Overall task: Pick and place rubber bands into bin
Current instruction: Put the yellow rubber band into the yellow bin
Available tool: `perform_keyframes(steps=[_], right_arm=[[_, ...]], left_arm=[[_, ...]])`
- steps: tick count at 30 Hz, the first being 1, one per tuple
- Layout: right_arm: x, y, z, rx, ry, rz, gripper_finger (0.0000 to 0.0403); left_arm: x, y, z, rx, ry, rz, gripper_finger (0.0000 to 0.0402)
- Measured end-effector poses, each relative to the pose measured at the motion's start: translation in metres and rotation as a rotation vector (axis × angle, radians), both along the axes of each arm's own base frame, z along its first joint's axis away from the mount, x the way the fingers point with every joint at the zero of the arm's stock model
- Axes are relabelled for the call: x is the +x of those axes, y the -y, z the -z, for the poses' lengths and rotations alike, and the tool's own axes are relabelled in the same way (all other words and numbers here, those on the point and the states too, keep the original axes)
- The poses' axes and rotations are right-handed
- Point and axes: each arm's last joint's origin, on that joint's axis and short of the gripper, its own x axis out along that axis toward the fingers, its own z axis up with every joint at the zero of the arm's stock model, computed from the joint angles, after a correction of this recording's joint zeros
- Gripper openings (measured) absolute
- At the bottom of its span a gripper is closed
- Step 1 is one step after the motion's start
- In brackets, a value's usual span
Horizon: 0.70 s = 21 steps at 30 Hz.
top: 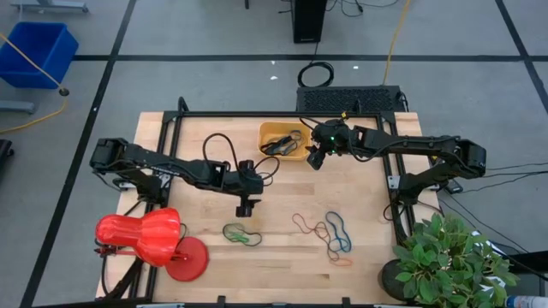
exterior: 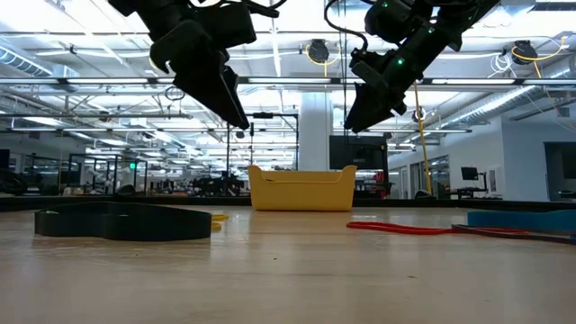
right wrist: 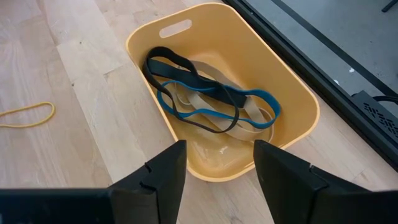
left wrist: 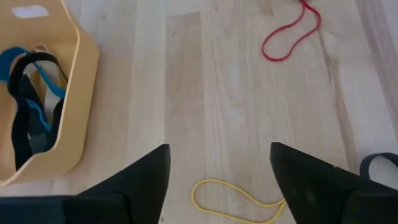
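Note:
The orange-yellow bin (top: 267, 130) stands at the far middle of the table and holds black, blue and tan rubber bands (right wrist: 205, 93). My right gripper (right wrist: 219, 149) hangs open and empty above the bin's near right end (top: 314, 158). My left gripper (left wrist: 219, 155) is open and empty above the table's middle (top: 247, 205), over a thin yellow band (left wrist: 236, 202) lying flat. A red band (left wrist: 292, 37) lies beyond it. More bands lie flat near the front: green-black (top: 241, 233), red-orange (top: 308, 227), blue (top: 336, 231).
A red lamp-like object (top: 145, 239) with a round base stands at the near left corner. A potted plant (top: 445, 257) stands at the near right. A black cable (top: 218, 150) loops over the table left of the bin. A blue crate (top: 38, 51) stands on the floor.

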Motion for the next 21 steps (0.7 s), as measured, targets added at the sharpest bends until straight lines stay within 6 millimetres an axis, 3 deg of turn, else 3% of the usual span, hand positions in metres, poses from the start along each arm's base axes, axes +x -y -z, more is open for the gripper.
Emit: perform_keyframes(steps=[9, 17, 21], right_arm=[[0.0, 0.0, 0.0, 0.0, 0.0, 0.0, 0.018], [0.0, 0.0, 0.0, 0.0, 0.001, 0.0, 0.018], [0.0, 0.0, 0.0, -0.003, 0.007, 0.0, 0.0181]], left_arm=[[-0.003, 0.0, 0.002, -0.041, -0.041, -0.014, 0.0303], [-0.016, 0.012, 0.013, -0.042, -0.221, 0.209, 0.027], [-0.012, 0.014, 0.022, -0.023, -0.251, 0.256, 0.025]])
